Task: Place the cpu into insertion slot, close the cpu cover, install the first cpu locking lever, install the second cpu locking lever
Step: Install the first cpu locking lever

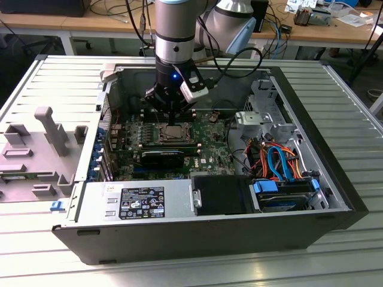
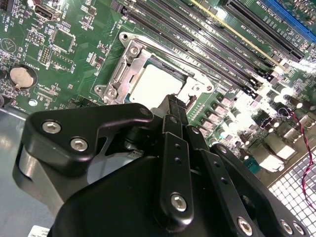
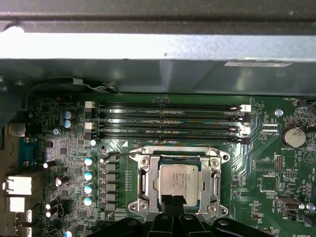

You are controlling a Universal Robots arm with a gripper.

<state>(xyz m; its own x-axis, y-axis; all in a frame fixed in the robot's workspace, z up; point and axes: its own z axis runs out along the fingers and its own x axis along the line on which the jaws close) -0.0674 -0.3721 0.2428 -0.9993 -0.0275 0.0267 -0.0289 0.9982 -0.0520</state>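
The cpu lies flat in the socket on the green motherboard, its silver-grey top showing through the window of the cpu cover. The cover lies down over it. In the second wrist view the cpu and the cover sit just beyond the black fingers. A thin wire locking lever angles out from the socket's corner. My gripper hangs at the socket's edge with its fingertips pressed together and nothing between them. In the exterior view the gripper is straight above the cpu.
Memory slots run beside the socket. The open computer case holds a power supply, a black shroud and blue and orange cables. A grey plastic fixture lies at the exterior view's left.
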